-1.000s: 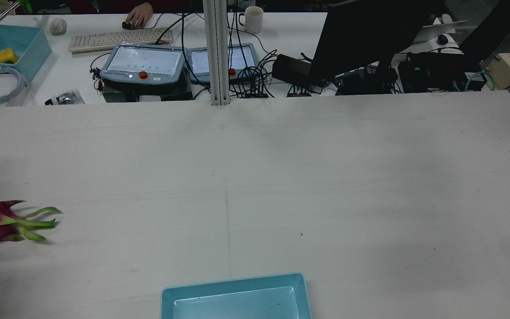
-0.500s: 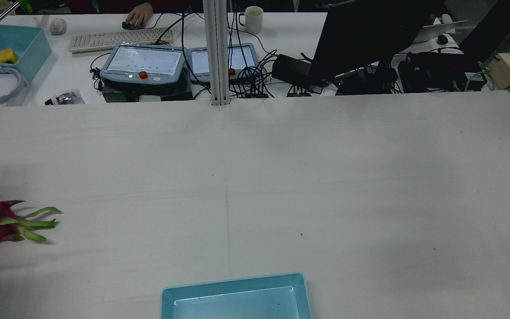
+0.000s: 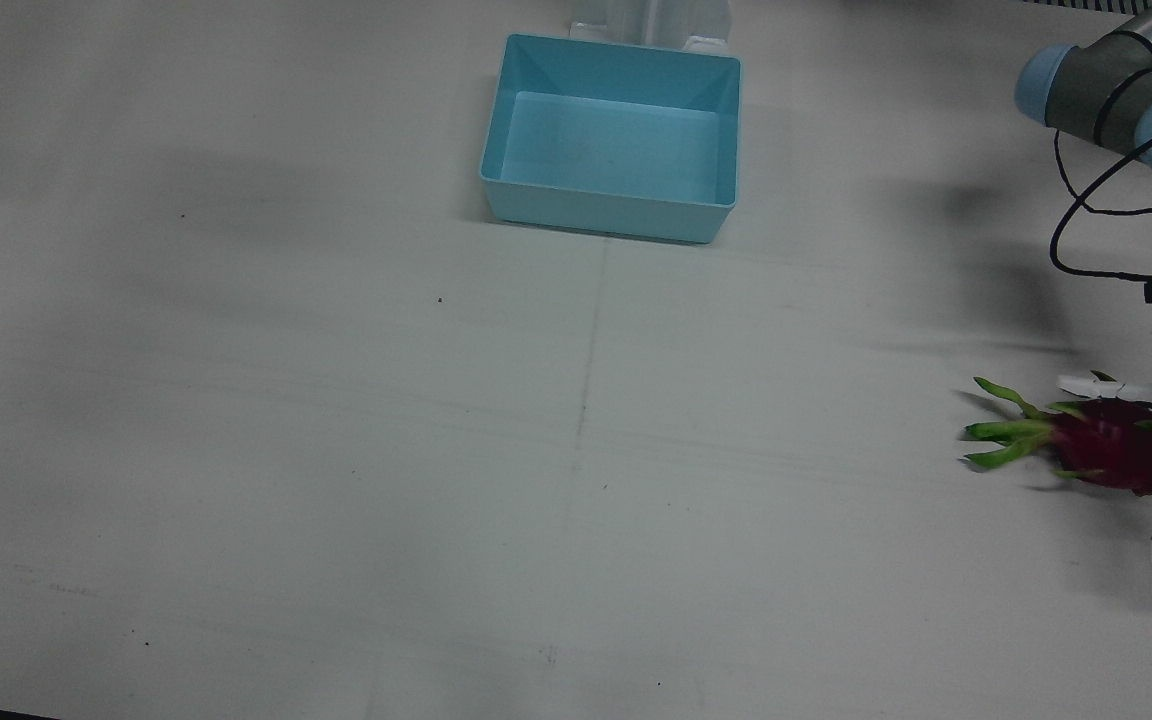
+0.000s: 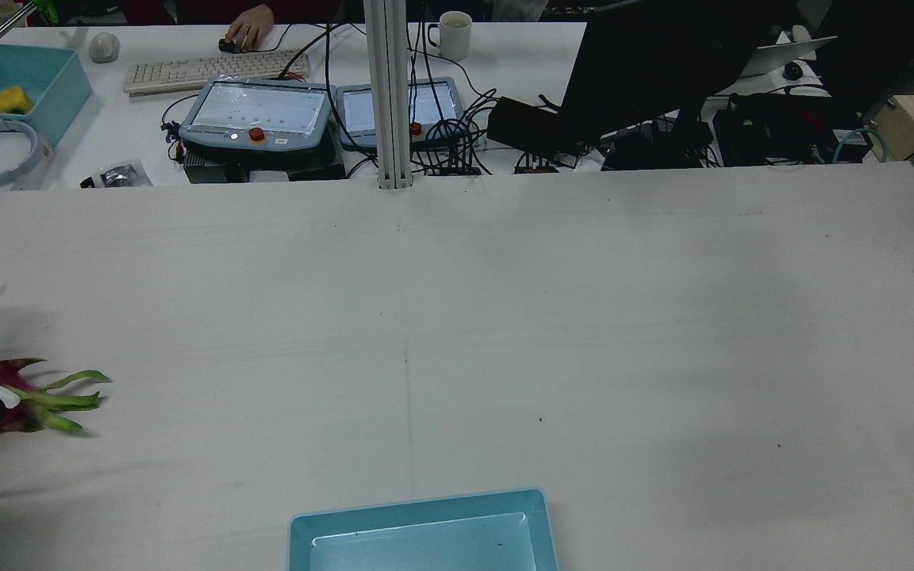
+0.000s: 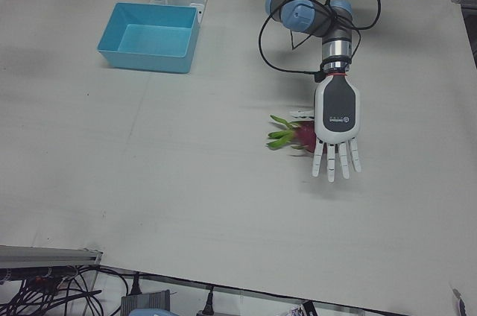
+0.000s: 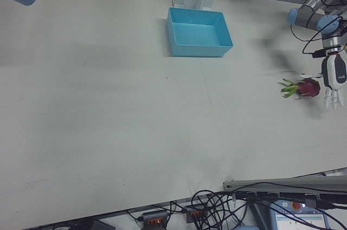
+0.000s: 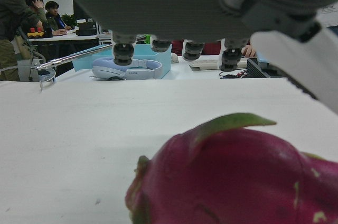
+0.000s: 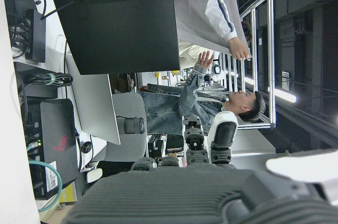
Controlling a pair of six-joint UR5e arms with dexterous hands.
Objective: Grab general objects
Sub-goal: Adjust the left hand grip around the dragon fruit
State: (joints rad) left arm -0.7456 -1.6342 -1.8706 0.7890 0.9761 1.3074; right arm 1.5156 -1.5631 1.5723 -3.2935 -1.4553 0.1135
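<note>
White tabletop (image 3: 336, 450) spreads across the station, mostly bare, with an operators' desk of keyboard (image 4: 215, 71), teach pendants (image 4: 259, 115) and a mug (image 4: 455, 35) beyond its far edge in the rear view.

At the left arm's side, the fingers (image 5: 331, 163) of the left hand (image 5: 336, 126) are stretched out straight and slightly fanned, closed on nothing. The thumb (image 3: 1111, 386) reaches sideways over the near flank of the dragon fruit (image 3: 1106, 455); whether it touches the skin cannot be told. The palm hangs beside the fruit, and the left hand view shows the magenta rind close to it, fingertips pointing away across the table.

That dragon fruit lies on its side on the tabletop well in from the edges, green scale tips (image 3: 1001, 432) pointing toward the table's middle.

A light-blue bin (image 3: 614, 140), empty, sits well apart by the pedestals.

The right hand (image 8: 211, 192) appears in its own camera with its fingers stretched out open; people (image 8: 211, 97) stand behind it.
</note>
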